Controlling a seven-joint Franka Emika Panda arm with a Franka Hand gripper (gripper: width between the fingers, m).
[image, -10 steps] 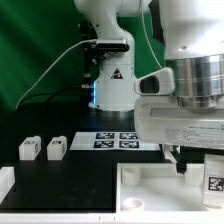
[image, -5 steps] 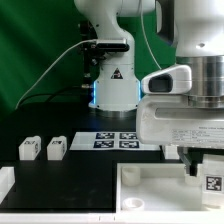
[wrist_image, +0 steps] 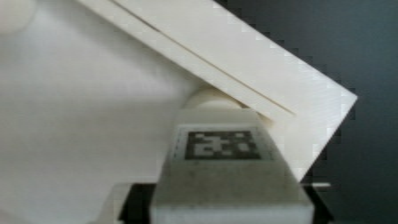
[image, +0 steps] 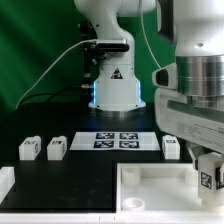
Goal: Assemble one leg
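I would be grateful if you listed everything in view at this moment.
legs: four, white, tagged; two at the exterior view's left, one right of the marker board, one between the fingers
panel: one, white, rimmed; front of table
marker board: one, white; mid-table
white part: one; cut off at the exterior view's left edge
table: one, black
backdrop: one, green; behind
cable: one, pale; from arm base leftward
arm: one, white; base behind the marker board
gripper: one; around a leg over the panel, grip unclear

tagged leg [wrist_image: 222, 165] fills foreground; white panel [wrist_image: 89, 120] with raised rim behind; dark table [wrist_image: 342, 40] beyond.
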